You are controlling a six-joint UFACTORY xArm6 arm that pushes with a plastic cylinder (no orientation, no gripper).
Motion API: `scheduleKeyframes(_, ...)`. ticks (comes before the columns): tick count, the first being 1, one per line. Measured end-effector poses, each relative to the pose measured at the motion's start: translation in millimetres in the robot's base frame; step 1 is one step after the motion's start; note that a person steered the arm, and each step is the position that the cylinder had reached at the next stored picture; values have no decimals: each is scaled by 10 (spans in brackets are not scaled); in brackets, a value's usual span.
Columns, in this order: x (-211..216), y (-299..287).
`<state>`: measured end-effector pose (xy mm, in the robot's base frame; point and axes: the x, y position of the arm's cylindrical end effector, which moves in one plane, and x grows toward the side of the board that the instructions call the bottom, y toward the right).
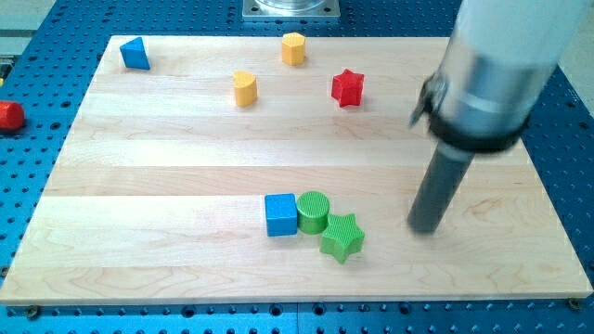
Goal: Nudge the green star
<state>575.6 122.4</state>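
Counted on the wooden tabletop (167, 139): seven blocks.
Green, two: green star (342, 237) near the view's bottom centre, touching green cylinder (314, 211).
Blue, two: blue cube (280, 214) against the cylinder's left; blue triangle (135, 54) top left.
Yellow, two: yellow hexagon (293, 47); yellow block (245, 88).
Red, one: red star (348, 88).
Off the board, left: one red piece (10, 115).
End effector: a plain rod, no jaws; my tip (425, 227) sat right of the green star, apart.

No readable text, labels, brands, numbers or signs anywhere in view.
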Motion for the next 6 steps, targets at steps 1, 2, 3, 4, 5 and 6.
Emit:
scheduleKeyframes(1, 412, -550)
scheduleKeyframes(2, 364, -915)
scheduleKeyframes(3, 122, -354)
scheduleKeyframes(4, -317, 5)
scheduleKeyframes(5, -132, 295)
scheduleKeyframes(6, -129, 295)
